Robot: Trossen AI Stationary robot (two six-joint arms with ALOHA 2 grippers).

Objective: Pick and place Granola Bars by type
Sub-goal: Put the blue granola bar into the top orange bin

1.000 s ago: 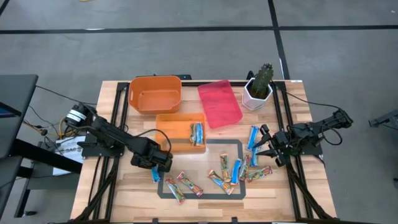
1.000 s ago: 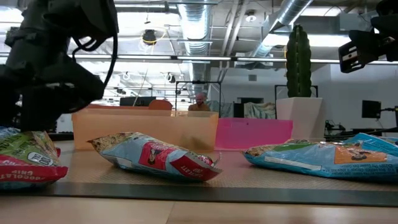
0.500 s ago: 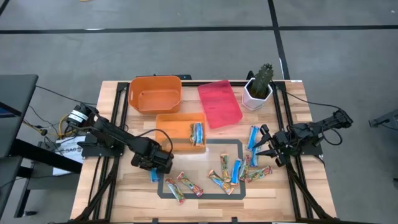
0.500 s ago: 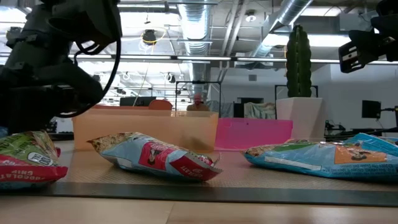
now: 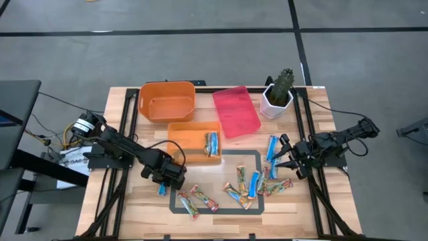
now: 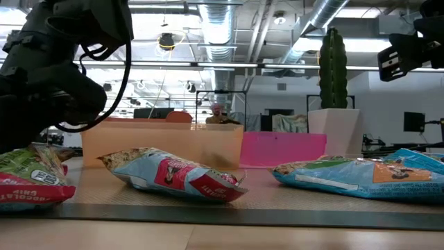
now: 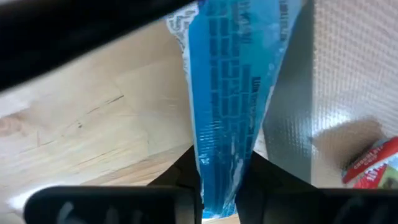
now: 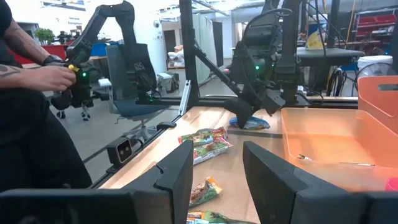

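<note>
A blue granola bar lies beside the left edge of the taped rectangle, and my left gripper is shut on it. Several more bars, blue and multicoloured, lie scattered inside and to the right of the rectangle. Two bars lie in the shallow orange tray. My right gripper hovers open at the table's right, beside a blue bar, touching nothing. In the low view the bars lie flat on the table. My left gripper pinches one end of the blue bar between its two fingers, and the wrapper is squeezed narrow there. The fingers come from above, slanting down from the table's left. The rest of the bar reaches away from the fingers; whether it is clear of the table I cannot tell.
A deep orange bin and a pink tray stand at the far side, with a potted cactus to their right. A person stands beyond the table in the right wrist view.
My left gripper has settled a little over the blue bar and shut on its end. The right arm has kept still.
</note>
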